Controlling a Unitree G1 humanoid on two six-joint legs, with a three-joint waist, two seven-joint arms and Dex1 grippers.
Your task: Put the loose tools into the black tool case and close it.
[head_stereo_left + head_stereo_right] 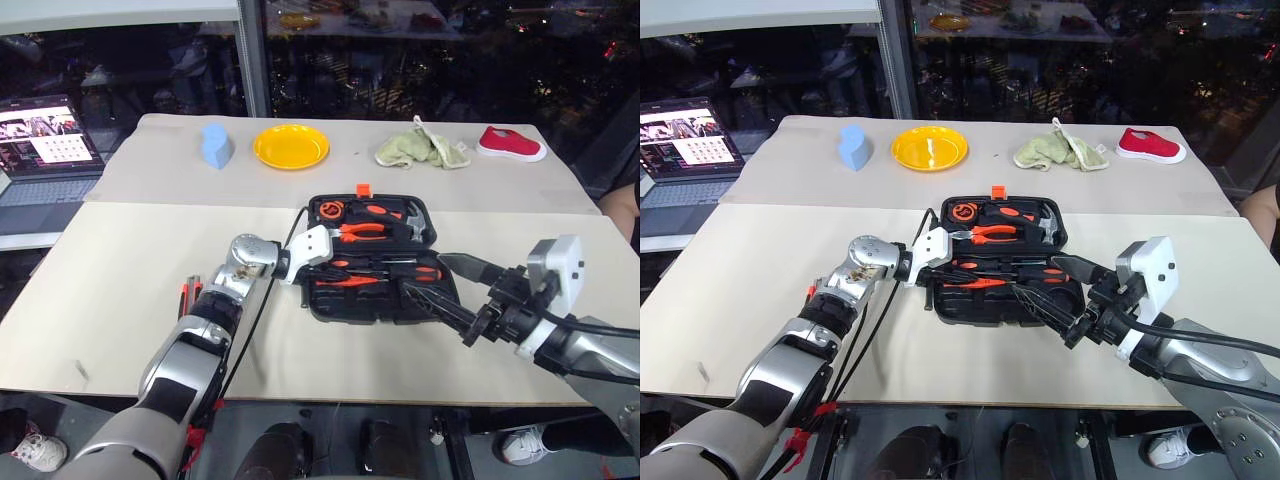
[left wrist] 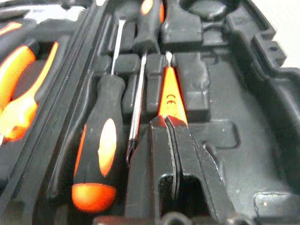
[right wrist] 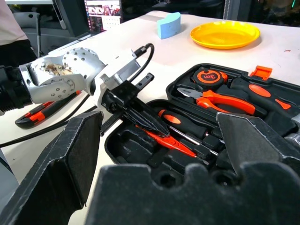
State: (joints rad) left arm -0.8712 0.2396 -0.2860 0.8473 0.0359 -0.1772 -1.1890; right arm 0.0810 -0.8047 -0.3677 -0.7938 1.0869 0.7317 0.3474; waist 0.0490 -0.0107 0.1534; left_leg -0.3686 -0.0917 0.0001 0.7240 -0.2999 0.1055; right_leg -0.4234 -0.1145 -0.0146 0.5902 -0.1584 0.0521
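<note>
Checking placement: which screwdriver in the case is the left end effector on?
The slim all-orange tester screwdriver; the shut left end effector sits on it, beside two black-and-orange-handled ones.

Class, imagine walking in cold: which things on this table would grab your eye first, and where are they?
The open black tool case at the table's middle, full of orange-handled tools. The left end effector, shut, presses a slim orange screwdriver into its slot, while the right end effector hovers open beside the case. Behind sits a yellow plate.

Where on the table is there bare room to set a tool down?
Bare table lies left of the tool case, beyond the utility knife, and between the plate and the case. Crowded where both hands meet over the case.
</note>
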